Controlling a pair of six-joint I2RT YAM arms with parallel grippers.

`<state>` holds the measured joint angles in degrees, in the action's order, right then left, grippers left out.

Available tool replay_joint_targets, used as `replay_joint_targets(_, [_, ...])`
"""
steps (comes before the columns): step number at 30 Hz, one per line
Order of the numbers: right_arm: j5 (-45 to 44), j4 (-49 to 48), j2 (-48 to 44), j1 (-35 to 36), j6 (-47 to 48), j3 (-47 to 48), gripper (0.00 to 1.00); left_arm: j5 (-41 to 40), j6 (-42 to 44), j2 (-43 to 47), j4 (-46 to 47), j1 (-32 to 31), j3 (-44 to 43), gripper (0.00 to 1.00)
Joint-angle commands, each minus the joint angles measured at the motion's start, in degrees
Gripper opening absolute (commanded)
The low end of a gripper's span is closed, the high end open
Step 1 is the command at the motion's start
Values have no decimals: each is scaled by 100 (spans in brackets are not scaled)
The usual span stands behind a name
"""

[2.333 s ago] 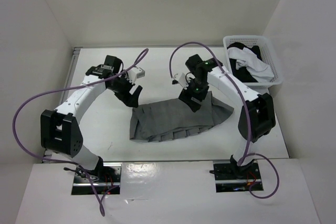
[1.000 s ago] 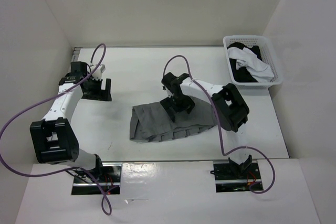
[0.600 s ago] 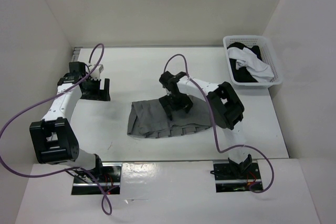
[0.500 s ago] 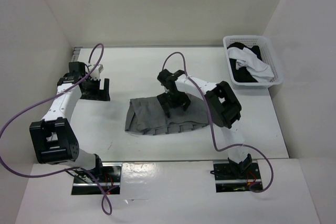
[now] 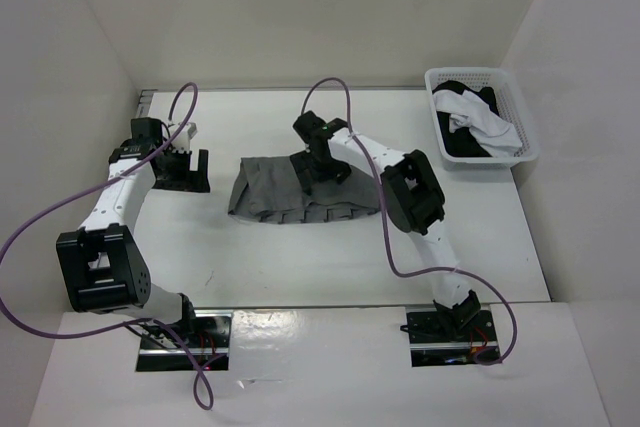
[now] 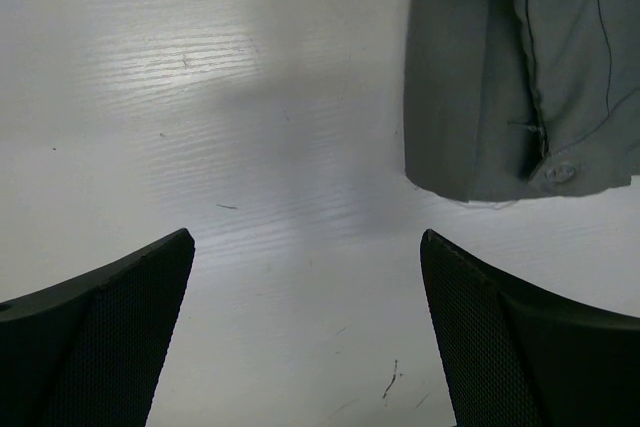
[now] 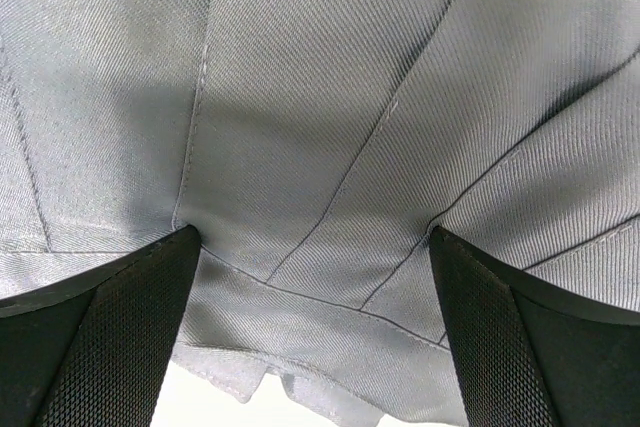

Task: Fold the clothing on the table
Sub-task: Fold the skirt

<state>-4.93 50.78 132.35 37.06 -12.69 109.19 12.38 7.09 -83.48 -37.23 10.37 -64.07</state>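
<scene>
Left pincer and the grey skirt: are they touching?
Apart. The left wrist view shows bare white table between the left pincer and the skirt.

Lighting is bright, even and diffuse, from overhead. Shadows on the white worktop (image 5: pixel 300 257) are soft and short. The left wrist view shows a streaked sheen there; nearby fingers (image 6: pixel 110 337) render dark, slightly soft.

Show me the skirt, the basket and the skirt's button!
skirt (image 5: pixel 275 195), top view, on the left part of the grey cloth.
basket (image 5: pixel 490 163), top view, on its near wall.
button (image 6: pixel 558 173), left wrist view, on its round face.
</scene>
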Motion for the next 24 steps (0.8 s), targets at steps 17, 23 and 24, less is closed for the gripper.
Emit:
replay_joint_targets(17, [-870,-298,995,-445,1559,1253,99,352,-50,491,-91,35,71,100])
replay_joint_targets(23, [659,431,13,-673,1769,2185,99,1073,310,255,-74,-96,-228,100])
replay_joint_targets(24, [721,432,-190,-674,1839,2186,99,1073,371,175,-21,-175,-228,100])
